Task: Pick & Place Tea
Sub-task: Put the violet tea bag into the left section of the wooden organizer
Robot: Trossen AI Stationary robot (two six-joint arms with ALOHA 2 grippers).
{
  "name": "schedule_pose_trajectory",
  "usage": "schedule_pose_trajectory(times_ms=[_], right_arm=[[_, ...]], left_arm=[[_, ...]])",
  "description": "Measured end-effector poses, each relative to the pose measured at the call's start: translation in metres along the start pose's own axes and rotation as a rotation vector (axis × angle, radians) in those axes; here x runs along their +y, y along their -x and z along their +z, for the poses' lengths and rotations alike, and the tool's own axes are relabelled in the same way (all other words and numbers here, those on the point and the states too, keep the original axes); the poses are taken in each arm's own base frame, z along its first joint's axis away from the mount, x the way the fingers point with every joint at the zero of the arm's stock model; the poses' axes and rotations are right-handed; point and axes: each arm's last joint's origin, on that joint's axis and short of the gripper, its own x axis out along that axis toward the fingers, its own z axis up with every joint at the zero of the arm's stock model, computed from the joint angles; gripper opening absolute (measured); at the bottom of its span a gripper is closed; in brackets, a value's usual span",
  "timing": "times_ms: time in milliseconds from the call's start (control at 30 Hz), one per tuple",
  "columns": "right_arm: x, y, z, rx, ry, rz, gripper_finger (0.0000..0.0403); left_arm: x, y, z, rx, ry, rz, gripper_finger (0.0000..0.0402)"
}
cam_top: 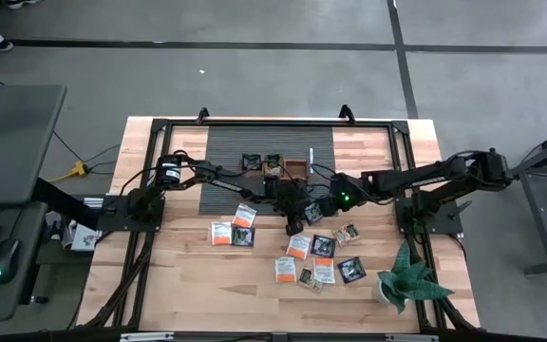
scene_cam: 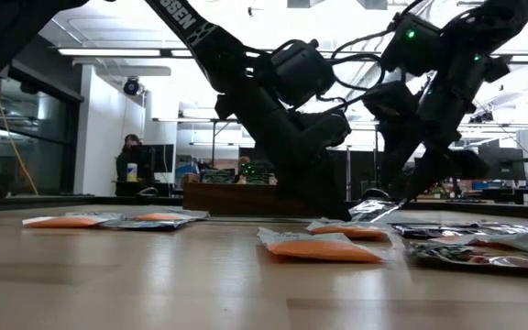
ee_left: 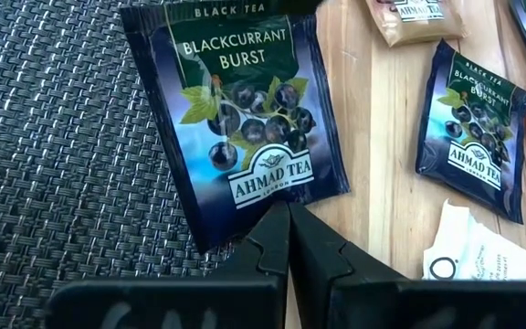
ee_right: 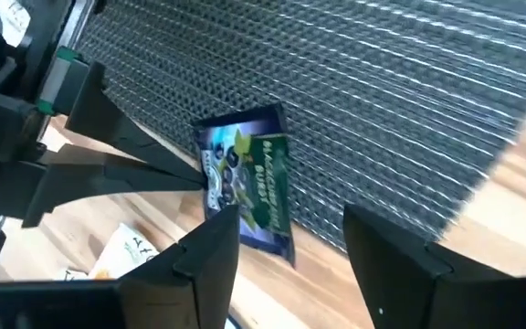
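Observation:
A dark blue "Blackcurrant Burst" tea sachet [ee_left: 245,128] sits near the table's middle [cam_top: 313,213], tilted just above the wood [scene_cam: 374,209]. My left gripper [ee_left: 286,208] is shut on its edge, reaching in from the table's left [cam_top: 300,211]. My right gripper [ee_right: 290,219] is open and comes from the right [cam_top: 324,206]; the sachet [ee_right: 245,183] lies just ahead of its fingers. Several other sachets lie flat on the wood, among them an orange-and-white one [cam_top: 298,245] and a dark one [cam_top: 350,270]. My left gripper pinches the sachet's edge [ee_left: 272,196] between its two fingertips, at the middle of the side opposite the sachet's top. The fingers [ee_right: 167,174] slant down from the table's left. The sachet stands tilted; I cannot tell whether its low edge rests on the table. My right gripper has one fingertip [ee_right: 217,228] in front of the sachet's lower edge; I cannot tell whether it touches.
The brown wooden tray [cam_top: 295,170] stands on the dark woven mat [cam_top: 226,157] at the far middle, with dark sachets in it. A potted plant [cam_top: 405,280] stands at the near right. A person [scene_cam: 131,165] stands in the room beyond the table.

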Motion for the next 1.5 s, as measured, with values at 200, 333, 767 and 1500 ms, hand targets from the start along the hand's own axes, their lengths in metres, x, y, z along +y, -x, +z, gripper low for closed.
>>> schedule_pose_trajectory(times_ms=[200, 333, 767, 1500], right_arm=[[0.001, -0.019, 0.004, 0.044, 0.024, 0.044, 0.0183], [0.002, -0.023, 0.004, 0.045, 0.025, 0.058, 0.0166], [0.002, -0.022, 0.004, 0.047, 0.062, 0.06, 0.0011], [0.004, -0.022, 0.004, 0.049, 0.134, 0.082, 0.0001]], left_arm=[[0.0, 0.0, -0.001, 0.003, 0.001, 0.01, 0.0], [0.001, 0.0, -0.001, 0.008, 0.002, 0.01, 0.0], [0.0, -0.001, -0.002, 0.019, 0.004, -0.018, 0.0], [0.013, 0.093, 0.043, -0.117, -0.038, -0.057, 0.0082]])
